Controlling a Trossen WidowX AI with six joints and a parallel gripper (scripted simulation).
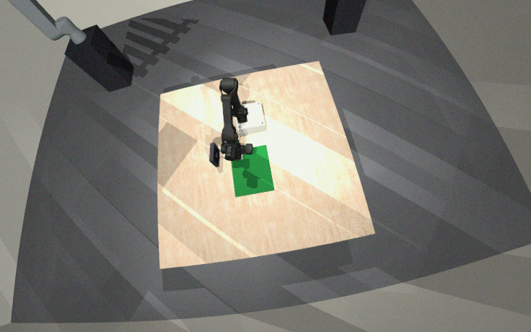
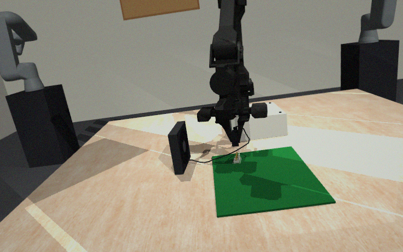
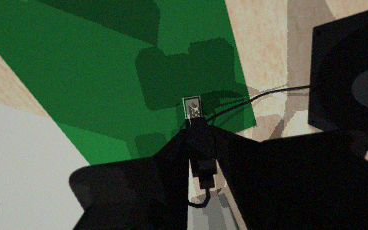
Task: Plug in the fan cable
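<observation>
My gripper (image 2: pixel 235 143) (image 3: pixel 197 132) points down, shut on the fan cable's dark plug (image 3: pixel 206 176), whose rear end and wire show between the fingers. The fingertips are above and slightly behind the header in the exterior view, with a visible gap. The four-pin header (image 2: pixel 236 159) (image 3: pixel 192 107) is a small pale block with brass pins near a corner of the green board (image 1: pixel 260 181) (image 2: pixel 294 178) (image 3: pixel 95 95). The thin black cable (image 2: pixel 209 161) (image 3: pixel 262 95) runs from the black fan (image 1: pixel 214 154) (image 2: pixel 179 150) (image 3: pixel 325 107) and loops up to my fingers. The plug's front end is hidden.
A white box (image 1: pixel 255 117) (image 2: pixel 269 126) stands behind the board. The fan stands upright beside the board, left of the gripper in the top and exterior views. The wooden table (image 1: pixel 202 222) (image 2: pixel 119 212) carries everything. Grey arms on black pedestals (image 1: pixel 102 61) (image 2: pixel 44 131) stand beyond it.
</observation>
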